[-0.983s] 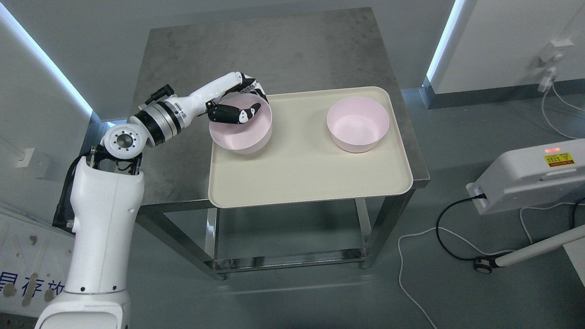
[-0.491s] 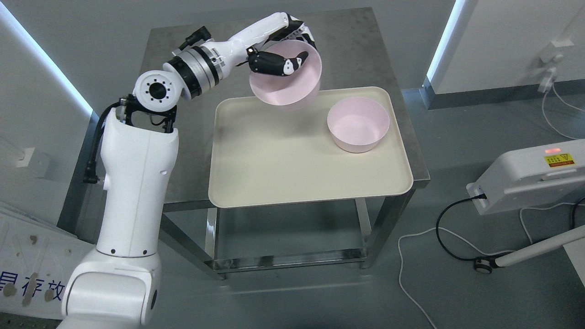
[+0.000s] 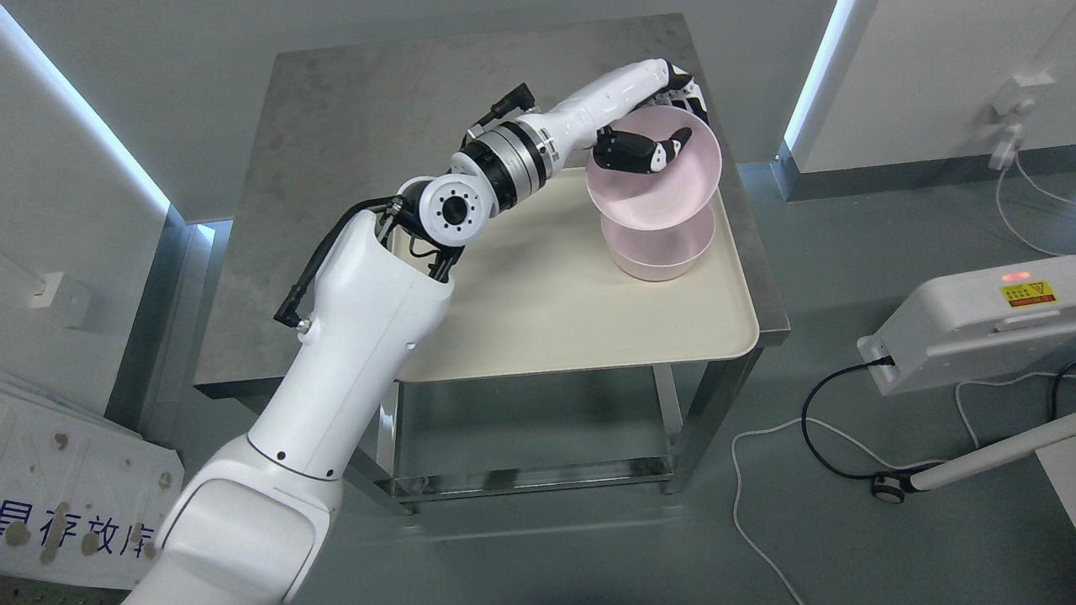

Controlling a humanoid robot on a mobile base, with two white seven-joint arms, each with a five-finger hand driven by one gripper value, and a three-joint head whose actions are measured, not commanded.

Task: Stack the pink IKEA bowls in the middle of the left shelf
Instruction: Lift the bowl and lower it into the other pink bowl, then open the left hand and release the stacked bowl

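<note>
My left hand (image 3: pixel 660 126) grips the far rim of a pink bowl (image 3: pixel 656 197), thumb inside and fingers (image 3: pixel 691 94) outside. The held bowl hangs in the air, tilted slightly, directly over a second pink bowl (image 3: pixel 664 256). That second bowl stands on the right part of the cream tray (image 3: pixel 538 311), and the held bowl hides most of its opening. I cannot tell whether the two bowls touch. The left arm reaches across the tray from the lower left.
The tray lies on a steel table (image 3: pixel 353 109), overhanging its front edge. On the floor to the right are a white device (image 3: pixel 967 323) with a black cable (image 3: pixel 828 420) and a white cable (image 3: pixel 756 504). A white panel (image 3: pixel 76 512) leans at lower left.
The left arm has carried the pink bowl from the tray's left side, up and rightward, until it hangs above the other bowl. The second bowl has stayed put.
</note>
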